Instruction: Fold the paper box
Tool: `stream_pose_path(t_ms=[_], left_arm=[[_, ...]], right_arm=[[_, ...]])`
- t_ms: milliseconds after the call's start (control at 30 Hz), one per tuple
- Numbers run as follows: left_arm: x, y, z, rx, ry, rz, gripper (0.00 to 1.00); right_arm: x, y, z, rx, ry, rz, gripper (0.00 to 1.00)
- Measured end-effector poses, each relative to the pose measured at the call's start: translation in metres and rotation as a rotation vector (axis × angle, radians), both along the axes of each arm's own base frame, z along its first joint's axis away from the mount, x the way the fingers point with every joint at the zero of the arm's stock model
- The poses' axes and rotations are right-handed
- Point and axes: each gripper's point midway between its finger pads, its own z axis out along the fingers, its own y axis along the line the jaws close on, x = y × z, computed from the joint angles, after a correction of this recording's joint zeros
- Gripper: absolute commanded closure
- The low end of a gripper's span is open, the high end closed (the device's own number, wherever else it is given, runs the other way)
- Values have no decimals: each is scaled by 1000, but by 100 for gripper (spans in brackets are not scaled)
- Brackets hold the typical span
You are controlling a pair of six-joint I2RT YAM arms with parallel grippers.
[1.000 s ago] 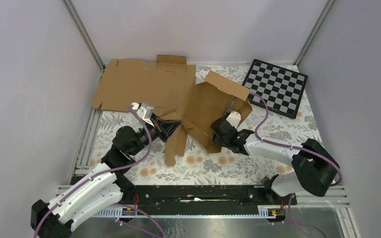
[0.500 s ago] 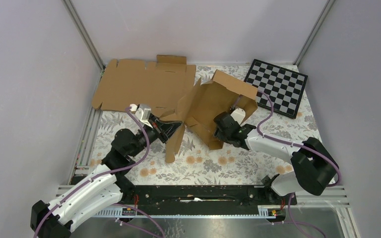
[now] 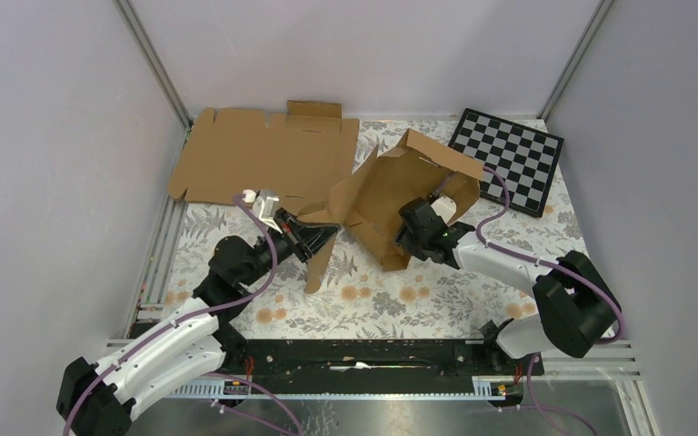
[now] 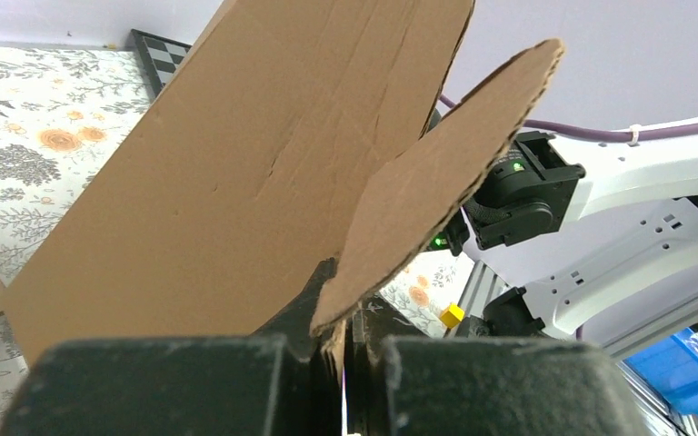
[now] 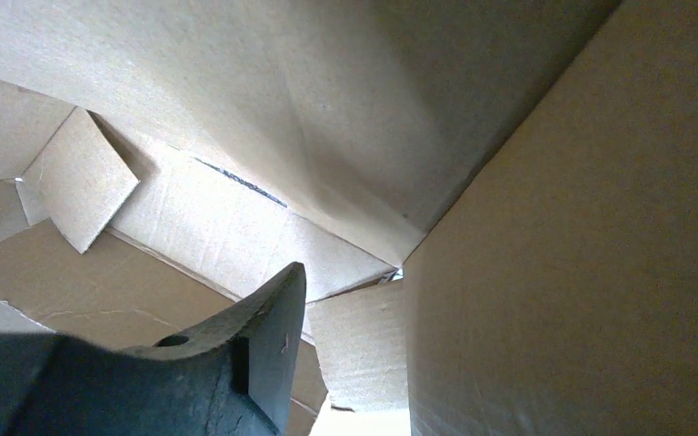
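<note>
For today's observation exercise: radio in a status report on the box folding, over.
Left jaws shut on flap of paper box. Right jaws inside it, grip unclear. Box half-formed, tilted. Flat sheet, checkerboard behind.

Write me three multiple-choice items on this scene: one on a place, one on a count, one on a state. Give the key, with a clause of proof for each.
1. Where does the checkerboard lie?
A. At the far right corner of the table
B. At the near left corner
C. In the middle

2. How many brown cardboard pieces show in the top view?
A. One
B. Two
C. Four

3. The left gripper is:
A. open, holding nothing
B. shut on a flap of the paper box
C. shut on the checkerboard

Key:
1 A: it sits against the far right post.
2 B: the flat sheet and the half-folded paper box.
3 B: the left wrist view shows the flap pinched between its fingers.
</note>
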Motion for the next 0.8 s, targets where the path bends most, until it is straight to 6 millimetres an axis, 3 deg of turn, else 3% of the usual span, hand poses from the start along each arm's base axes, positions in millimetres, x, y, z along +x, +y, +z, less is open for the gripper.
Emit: stream_pose_path(t_ms=[533,600,733,800], left_arm=[[-3,-14,-7,-4,62,-74,100],[-2,-15,-6,-2,67,-74,100],[1,-15,-1,3,86,-65,100],[4,-14,0,5,95,-41,100]], right_arm=[[6,-16,-3,81,73,-129,99],[6,-15,-3,88,77,-131,90],[5,-12,-3,88,77,-88,59],[9,-3,1,107,51,-14,54]])
